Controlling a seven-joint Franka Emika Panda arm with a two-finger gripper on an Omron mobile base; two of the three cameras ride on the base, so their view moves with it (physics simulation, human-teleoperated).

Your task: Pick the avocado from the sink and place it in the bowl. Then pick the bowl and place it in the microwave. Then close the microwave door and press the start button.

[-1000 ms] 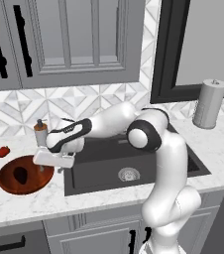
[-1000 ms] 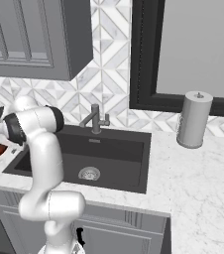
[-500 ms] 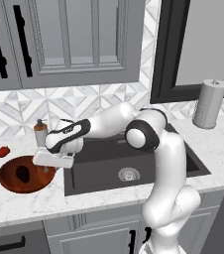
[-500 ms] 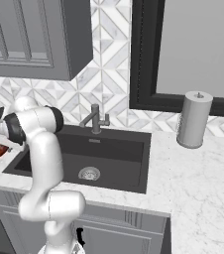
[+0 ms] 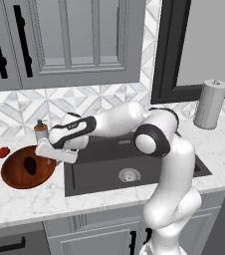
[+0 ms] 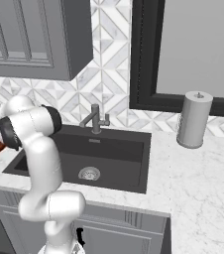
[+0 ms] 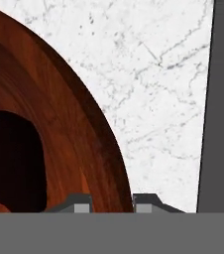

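Nearest to us, in the hand view, the gripper (image 7: pixel 112 202) sits right at the bowl (image 7: pixel 59 124): one fingertip (image 7: pixel 82 203) on the inner side of the rim, the other on the outer, counter side, so the jaws straddle the wall. They stand narrowed to a small gap with the rim between them; we read this as a pinch on the bowl's edge, though we cannot tell how firm it is.

The avocado (image 7: pixel 12 158) lies inside the bowl, a dark mass just beyond the inner fingertip. In the left base view it shows as a dark oval (image 5: pixel 30 165) near the bowl's centre, long axis running roughly toward and away from the wall. That step looks done.

The bowl (image 5: pixel 27 167) is tilted, being lifted off the counter (image 5: pixel 25 201) just left of the sink (image 5: pixel 134 164), and the hand holds its sink-side edge. The arm (image 5: pixel 119 122) reaches low and far to its left across the basin, forearm near level, wrist angled down to the rim.

Farther back, a small red item (image 5: pixel 3 152) and a bottle (image 5: pixel 41 130) stand near the bowl, apart from it.

We judge the present move to be a lift; a one-edge hold may let the bowl tip further and roll the avocado.
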